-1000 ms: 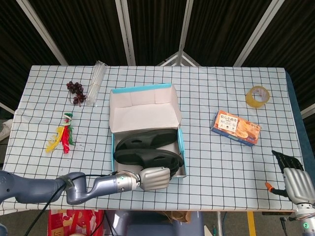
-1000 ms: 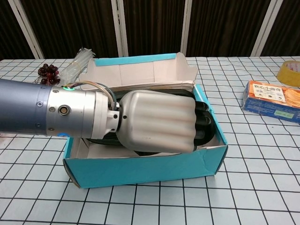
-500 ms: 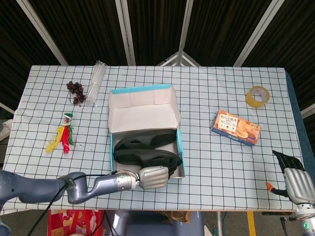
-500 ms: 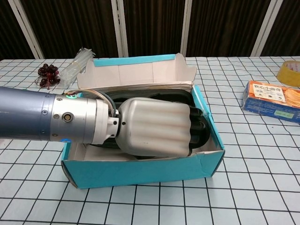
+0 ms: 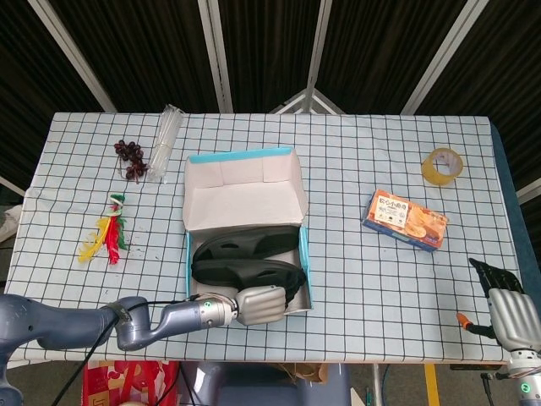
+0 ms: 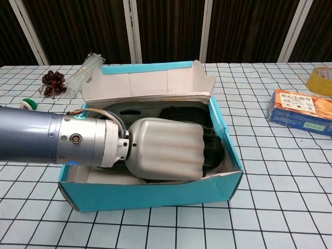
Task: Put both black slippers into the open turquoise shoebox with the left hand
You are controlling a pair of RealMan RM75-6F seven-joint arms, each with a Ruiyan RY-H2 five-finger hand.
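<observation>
Slippers [image 5: 249, 258] both sit inside turquoise shoebox [image 5: 188, 262], mid-table. Left hand [image 5: 262, 304] fingers curled over the near slipper, grip unclear. Right hand [image 5: 505, 309] at box's far right, state unclear. Checked tablecloth [image 5: 363, 169]; dark slatted wall [image 5: 380, 51] behind.

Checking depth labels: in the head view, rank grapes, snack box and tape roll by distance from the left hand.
From the left hand, at the shoebox's near end:
1. Orange snack box, right of the shoebox.
2. Grapes, far left.
3. Yellow tape roll, far right corner.
Snack box and grapes are fairly close to call.
</observation>
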